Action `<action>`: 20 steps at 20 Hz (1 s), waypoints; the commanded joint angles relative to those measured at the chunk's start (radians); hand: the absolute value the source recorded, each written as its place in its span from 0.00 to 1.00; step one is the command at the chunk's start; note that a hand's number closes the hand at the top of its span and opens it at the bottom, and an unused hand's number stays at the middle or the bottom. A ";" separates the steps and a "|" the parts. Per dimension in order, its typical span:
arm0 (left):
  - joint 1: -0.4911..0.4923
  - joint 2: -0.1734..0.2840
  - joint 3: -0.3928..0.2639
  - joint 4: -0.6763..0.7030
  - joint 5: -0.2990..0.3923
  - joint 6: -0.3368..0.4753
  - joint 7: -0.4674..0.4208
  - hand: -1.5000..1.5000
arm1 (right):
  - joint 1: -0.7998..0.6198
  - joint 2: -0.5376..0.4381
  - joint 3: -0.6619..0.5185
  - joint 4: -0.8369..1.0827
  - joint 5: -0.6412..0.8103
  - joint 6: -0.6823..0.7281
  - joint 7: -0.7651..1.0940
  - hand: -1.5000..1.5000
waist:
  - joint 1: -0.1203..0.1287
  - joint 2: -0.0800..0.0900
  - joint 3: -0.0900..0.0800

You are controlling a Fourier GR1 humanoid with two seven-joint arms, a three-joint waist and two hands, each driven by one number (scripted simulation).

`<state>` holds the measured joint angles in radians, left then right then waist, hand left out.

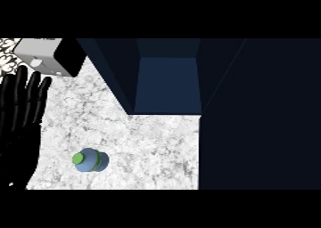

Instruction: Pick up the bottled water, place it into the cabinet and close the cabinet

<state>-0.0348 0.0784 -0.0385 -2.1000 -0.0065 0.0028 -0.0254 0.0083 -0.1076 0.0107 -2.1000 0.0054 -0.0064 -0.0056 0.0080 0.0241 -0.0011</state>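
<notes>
Bottled water (91, 160) stands upright on the counter, untouched; cabinet (166, 82) open.

Bottle seen from above: blue body, green cap, on the white marbled counter (143, 138) toward its near edge, left of centre. Dark blue cabinet lies beyond and to the right, well apart from the bottle, its interior visible as a lighter blue recess; a broad dark panel (262, 116) fills the view's right side. Left hand (15, 116) at the left edge, near the bottle but not touching: fingers straight, spread apart, pointing up, holding nothing. White boxy appliance (48, 55) sits just beyond its fingertips. Right hand not visible.
</notes>
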 commanded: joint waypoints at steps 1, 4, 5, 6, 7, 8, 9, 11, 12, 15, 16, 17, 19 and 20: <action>0.066 -0.047 -0.050 -0.023 -0.097 0.062 -0.006 0.00 | 0.054 -0.012 -0.025 0.010 -0.015 0.030 -0.023 0.00 | -0.008 -0.025 0.001; 0.197 -0.074 -0.059 -0.167 -0.247 0.179 0.043 0.00 | 0.149 -0.040 -0.014 -0.049 -0.022 0.063 -0.011 0.00 | -0.001 -0.033 0.003; 0.255 -0.076 -0.098 -0.235 -0.295 0.221 0.053 0.00 | 0.183 -0.035 -0.005 -0.058 -0.017 0.062 -0.007 0.00 | 0.007 -0.039 0.004; 0.281 -0.077 -0.102 -0.238 -0.333 0.263 0.066 0.00 | 0.204 -0.051 -0.023 -0.087 -0.040 0.078 0.003 0.00 | 0.000 -0.038 0.004; 0.282 -0.077 -0.137 -0.168 -0.121 0.373 0.116 0.00 | 0.193 -0.004 0.068 -0.054 -0.137 0.129 0.044 0.00 | 0.010 -0.035 0.001; 0.336 -0.077 -0.168 -0.219 -0.117 0.407 0.141 0.00 | 0.219 -0.008 0.062 -0.087 -0.153 0.130 0.065 0.00 | 0.011 -0.040 0.001; 0.366 -0.078 -0.221 -0.232 -0.135 0.451 0.136 0.00 | 0.253 -0.010 0.079 -0.133 -0.156 0.137 0.078 0.00 | -0.001 -0.038 0.001; 0.464 -0.078 -0.331 -0.289 -0.197 0.511 0.119 0.00 | 0.299 -0.034 0.067 -0.216 -0.193 0.152 0.123 0.00 | -0.002 -0.038 0.002; 0.466 -0.078 -0.391 -0.284 -0.236 0.552 0.097 0.00 | 0.351 -0.031 0.079 -0.208 -0.203 0.177 0.084 0.00 | -0.008 -0.033 0.002; 0.600 -0.078 -0.539 -0.392 -0.333 0.573 0.087 0.00 | 0.408 -0.036 0.081 -0.293 -0.212 0.180 0.117 0.00 | -0.002 -0.033 0.002; 0.617 -0.078 -0.611 -0.355 -0.373 0.628 0.073 0.00 | 0.450 -0.052 0.058 -0.345 -0.251 0.197 0.123 0.00 | -0.007 -0.035 0.003; 0.631 -0.078 -0.668 -0.304 -0.372 0.673 -0.009 0.00 | 0.460 -0.056 0.044 -0.327 -0.266 0.220 0.096 0.00 | -0.005 -0.034 0.002; 0.691 -0.068 -0.710 -0.332 -0.395 0.665 -0.012 0.00 | 0.426 -0.049 0.053 -0.415 -0.260 0.156 0.215 0.00 | 0.000 -0.031 0.001; 0.714 -0.065 -0.780 -0.344 -0.447 0.689 -0.013 0.00 | 0.487 -0.055 0.049 -0.394 -0.285 0.208 0.154 0.00 | -0.004 -0.033 0.003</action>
<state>0.5719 0.0041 -0.6528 -2.3750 -0.3025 0.6312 -0.0091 0.4227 -0.1559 0.0628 -2.3995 -0.2270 0.1817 0.1143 0.0042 -0.0095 0.0007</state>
